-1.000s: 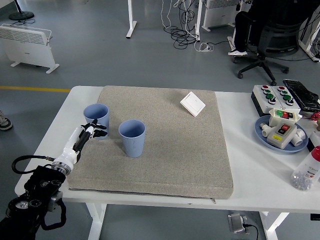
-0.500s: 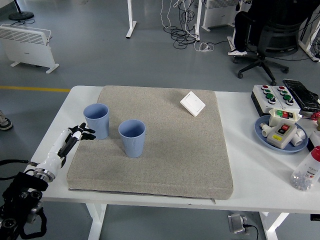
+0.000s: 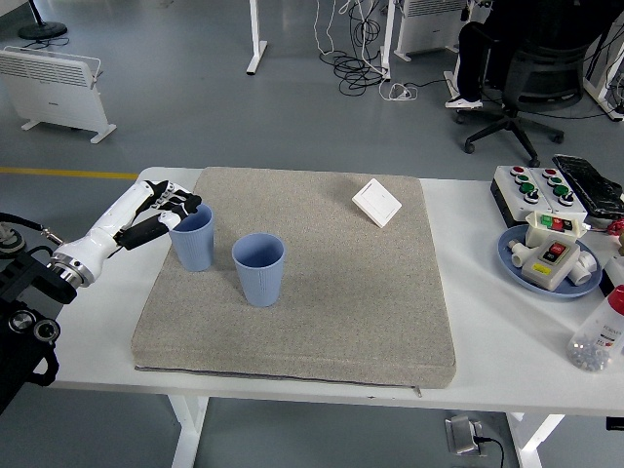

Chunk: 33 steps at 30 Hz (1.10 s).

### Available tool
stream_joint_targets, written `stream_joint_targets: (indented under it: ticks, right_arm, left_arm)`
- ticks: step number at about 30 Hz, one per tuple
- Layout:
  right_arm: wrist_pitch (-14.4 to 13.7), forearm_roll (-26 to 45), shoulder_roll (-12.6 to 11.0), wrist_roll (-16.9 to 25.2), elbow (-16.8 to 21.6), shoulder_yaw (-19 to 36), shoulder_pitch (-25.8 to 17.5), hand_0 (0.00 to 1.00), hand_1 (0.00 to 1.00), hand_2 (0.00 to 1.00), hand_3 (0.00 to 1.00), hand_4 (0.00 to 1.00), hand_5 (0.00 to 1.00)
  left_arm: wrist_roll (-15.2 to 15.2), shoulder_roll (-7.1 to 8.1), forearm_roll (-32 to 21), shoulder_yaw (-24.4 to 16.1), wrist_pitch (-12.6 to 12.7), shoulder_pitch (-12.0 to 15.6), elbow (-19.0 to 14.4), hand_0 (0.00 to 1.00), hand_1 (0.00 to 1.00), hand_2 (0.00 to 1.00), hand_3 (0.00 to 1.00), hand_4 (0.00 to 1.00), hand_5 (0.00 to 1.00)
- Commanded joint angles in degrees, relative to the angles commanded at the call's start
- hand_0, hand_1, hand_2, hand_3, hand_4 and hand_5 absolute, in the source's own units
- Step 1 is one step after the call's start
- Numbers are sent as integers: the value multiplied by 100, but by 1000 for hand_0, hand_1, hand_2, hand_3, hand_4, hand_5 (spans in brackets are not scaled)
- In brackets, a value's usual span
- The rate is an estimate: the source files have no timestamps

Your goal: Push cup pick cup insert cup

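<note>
A: Where are the task's things placed?

B: Two blue ribbed cups are stood upright on the grey mat. The left cup is set near the mat's left edge; the near cup is just to its right and a little nearer, with a narrow gap seen between them.

A: And the hand?

B: The left hand is brought in from the left, higher than the left cup's rim. Its fingers are seen near that rim; whether they touch it, or whether the cup is actually clamped, cannot be told. The right arm is not seen.

A: What could go wrong from here?

B: If contact is made high on a light, tall cup, tipping is the main risk: if a push is applied at the rim, the cup may be toppled toward the near cup rather than slid, the more so since the mat's rough cloth is likely to drag at its base. If the cup is lifted on a shallow rim hold, it may be dropped or tilted. An off-centre insertion could knock the near cup over.

A: Anything else at risk?

B: The white switch plate and the blue tray of parts are kept well apart on the right.
</note>
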Motion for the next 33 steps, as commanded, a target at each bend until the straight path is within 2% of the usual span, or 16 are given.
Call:
stream_joint_targets:
  ticks: [2,3,6,8,9,14,16,18,20,21,27,32,33]
  right_arm:
    - [-2,-16,4,-5,0,3,-2,755,625,642,556,76,472]
    - [-3,-24,7,-6,0,4,-3,755,625,642,556,76,471]
    - [-6,-16,12,-10,0,-4,-9,755,625,642,556,76,471]
    - [-6,-2,14,-9,0,-16,-13,755,625,642,556,76,471]
    - [-6,8,14,-9,0,-23,-16,755,625,642,556,76,471]
    - [-6,27,13,-13,0,-49,-19,755,625,642,556,76,471]
    - [-4,24,10,-16,0,-63,-20,754,625,642,556,77,472]
    - [-3,18,4,-21,0,-76,-24,754,625,642,556,77,472]
    - [-3,14,0,-22,0,-84,-26,754,625,642,556,77,472]
    - [-3,12,-3,-23,0,-91,-26,755,626,642,556,77,472]
    - [-8,10,-16,-22,0,-112,-19,755,626,642,556,78,472]
    - [-12,34,-27,-13,0,-134,-10,755,626,642,556,78,472]
    - [-13,36,-29,-12,0,-140,-9,755,626,642,556,77,471]
  left_arm:
    - [53,8,416,216,-138,-271,56,758,771,818,793,910,727]
    - [66,5,628,342,-208,-422,111,824,850,927,882,934,684]
    - [132,-25,1096,694,-415,-831,282,824,850,927,882,934,684]
    - [221,-55,1244,920,-600,-1076,412,824,850,927,882,934,684]
    - [267,-76,1305,1040,-699,-1190,495,849,888,986,942,962,652]
    - [415,-207,1553,1588,-1053,-1648,827,849,888,986,942,962,652]
    - [435,-261,1629,1801,-1146,-1806,944,861,905,998,959,978,621]
    - [461,-364,1694,2062,-1259,-2012,1151,861,905,998,959,978,621]
    - [473,-426,1730,2198,-1315,-2118,1282,861,905,998,959,978,621]
    - [484,-469,1768,2265,-1351,-2175,1367,865,908,998,966,979,581]
    - [460,-702,1995,2515,-1449,-2410,1783,859,901,998,961,983,580]
    - [400,-797,2158,2627,-1458,-2498,2031,859,901,998,961,983,580]
    - [390,-814,2193,2638,-1459,-2512,2080,789,859,987,933,976,534]
